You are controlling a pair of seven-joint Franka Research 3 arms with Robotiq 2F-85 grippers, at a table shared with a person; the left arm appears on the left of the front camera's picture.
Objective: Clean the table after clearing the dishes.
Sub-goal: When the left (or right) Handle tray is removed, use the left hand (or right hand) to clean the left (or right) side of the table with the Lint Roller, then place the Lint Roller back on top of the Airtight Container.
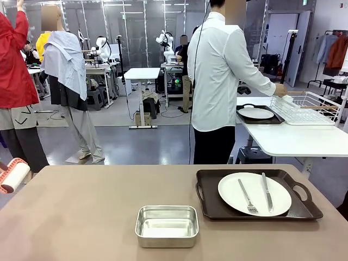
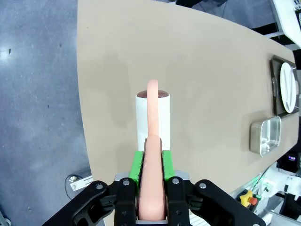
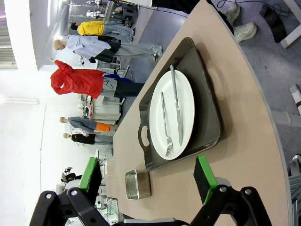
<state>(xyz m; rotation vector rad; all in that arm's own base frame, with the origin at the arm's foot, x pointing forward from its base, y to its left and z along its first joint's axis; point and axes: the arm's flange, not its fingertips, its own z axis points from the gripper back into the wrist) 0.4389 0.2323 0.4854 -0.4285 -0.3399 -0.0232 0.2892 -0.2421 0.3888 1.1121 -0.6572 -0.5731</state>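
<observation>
**Item:** wide bench with a plain matte taupe-brown top, the nearest and largest surface in the front view. It is judged half cleared.

- **On its right part:** a dark rectangular tray with handles is set there. It bears a round white plate, on which a steel fork and a steel knife are laid side by side.
- **Beyond it:** a second dark tray with its white plate is set on the white side bench, just beside a white wire rack. A person in a white shirt stands there, turned away.
- **Also on the brown bench:** a small rectangular steel pan, empty, lies near the front edge, left of the tray and apart from it.

**Left tool** — clenched on the pink handle of a lint roller. The white roll is held over the bench near its left edge. Whether the roll touches the top cannot be told.

**Right tool** — released, with the green pads wide apart. It hangs off to the side of the tray on the brown bench and nothing is held.

**Handling:**
- Rolling is best withheld until the tray on the brown bench has been taken away.
- That tray should be gripped at a handle and kept level, so that the cutlery is not slid off the plate.
- The roll should then be laid flat and drawn in straight, overlapping passes from the left edge inward.
- The pan should be skirted or shifted, not struck.

**Markings:** no brand, label or writing can be read on any item.
</observation>
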